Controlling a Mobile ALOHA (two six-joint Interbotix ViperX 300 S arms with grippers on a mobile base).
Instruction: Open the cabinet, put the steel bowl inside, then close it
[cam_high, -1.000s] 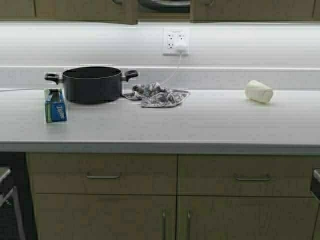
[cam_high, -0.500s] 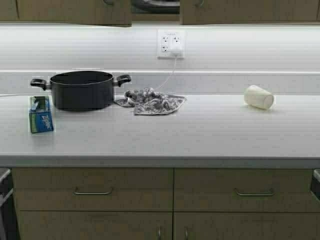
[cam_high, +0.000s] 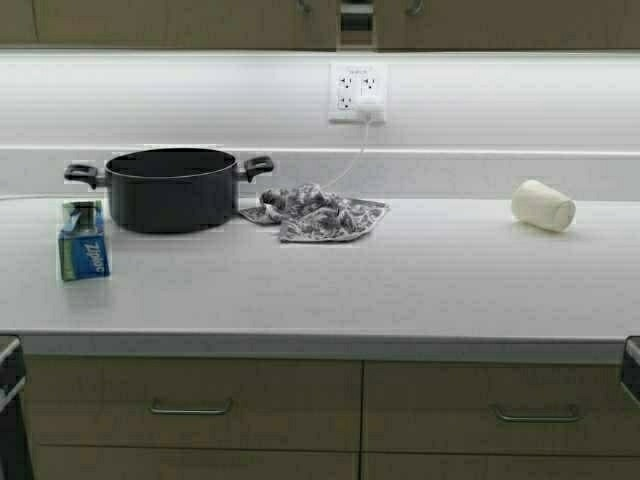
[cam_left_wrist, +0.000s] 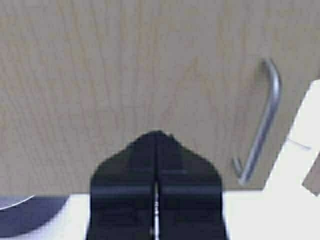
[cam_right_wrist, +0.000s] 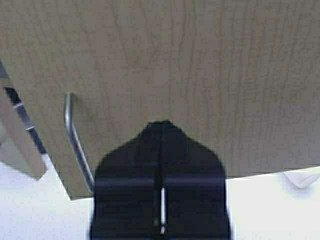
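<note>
The cabinet (cam_high: 200, 20) runs along the top edge of the high view, its two tan doors almost together with a narrow gap (cam_high: 356, 22) between them. The steel bowl is hidden. A bit of each arm shows at the side edges of the high view. In the left wrist view my left gripper (cam_left_wrist: 156, 136) is shut, its tip against the left door (cam_left_wrist: 125, 65), beside the metal bar handle (cam_left_wrist: 262, 120). The right wrist view has my right gripper (cam_right_wrist: 161, 125) shut too, tip on the right door (cam_right_wrist: 200, 60), next to its handle (cam_right_wrist: 75, 145).
On the white counter (cam_high: 400, 290) stand a black two-handled pot (cam_high: 172, 188), a blue Ziploc box (cam_high: 83, 240), a patterned cloth (cam_high: 318, 212) and a white cup (cam_high: 543, 205) on its side. A plugged cord hangs from the wall outlet (cam_high: 357, 92). Drawers (cam_high: 190, 405) lie below.
The gap between the cabinet doors has narrowed from wide to a slit, hiding the bowl. The robot has moved: the whole scene has shifted down and sideways in the high view.
</note>
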